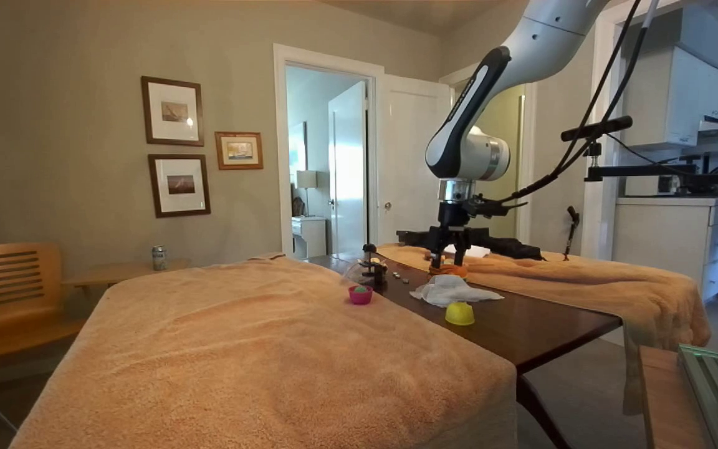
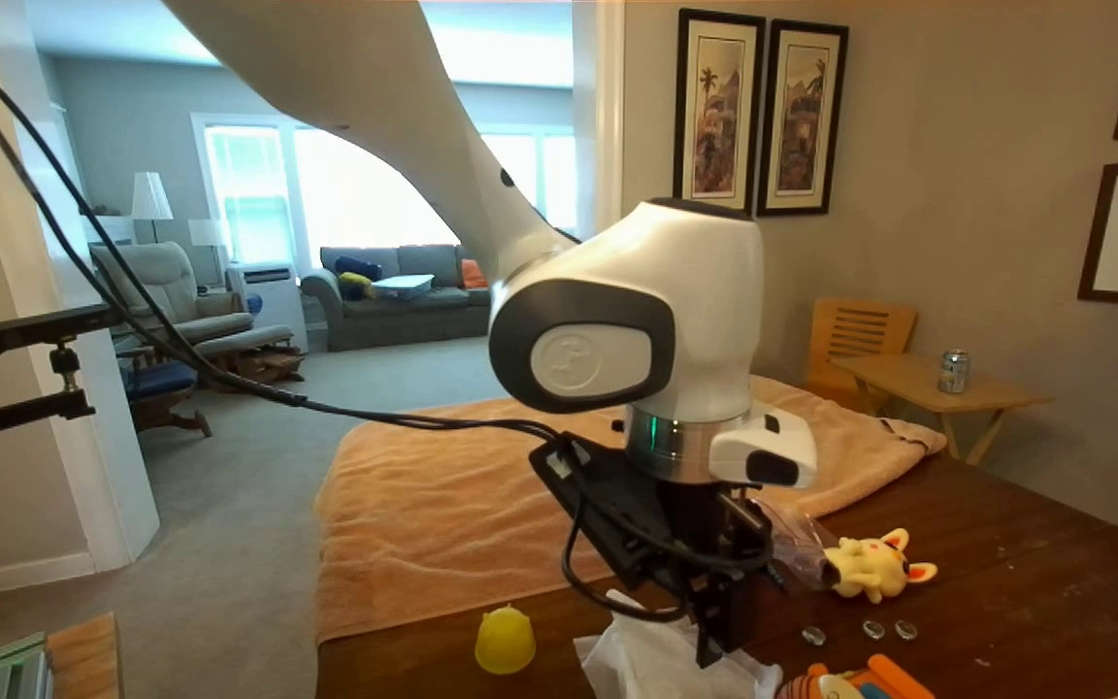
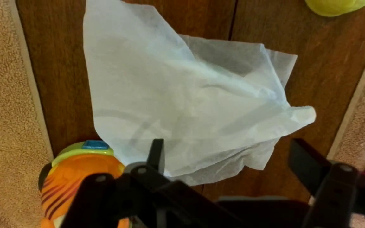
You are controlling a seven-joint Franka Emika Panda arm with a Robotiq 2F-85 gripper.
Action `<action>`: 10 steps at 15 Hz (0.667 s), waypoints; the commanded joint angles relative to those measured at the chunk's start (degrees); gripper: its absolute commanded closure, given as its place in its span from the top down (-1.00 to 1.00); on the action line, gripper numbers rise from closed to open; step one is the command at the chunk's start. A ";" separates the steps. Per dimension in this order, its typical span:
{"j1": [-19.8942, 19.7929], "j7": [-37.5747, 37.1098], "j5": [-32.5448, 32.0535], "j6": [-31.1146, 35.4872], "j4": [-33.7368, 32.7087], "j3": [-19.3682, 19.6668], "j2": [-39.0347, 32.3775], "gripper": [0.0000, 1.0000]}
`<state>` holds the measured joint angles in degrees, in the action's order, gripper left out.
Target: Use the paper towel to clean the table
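In the wrist view the hand (image 3: 228, 153) is hanging nearest, released and gaping wide. Past it, at eight o'clock, an orange toy (image 3: 70, 174) is sitting beside the paper towel (image 3: 182, 95), which is lying on the table (image 3: 328, 72) at mid-dial. Farthest, at two o'clock, a yellow object (image 3: 336, 7) is resting.
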<state>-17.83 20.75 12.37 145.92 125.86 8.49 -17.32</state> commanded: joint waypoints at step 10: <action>-4.92 5.32 3.89 0.08 -5.05 -3.75 -5.53 1.00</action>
<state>-20.77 22.75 13.27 145.92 123.85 6.41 -20.41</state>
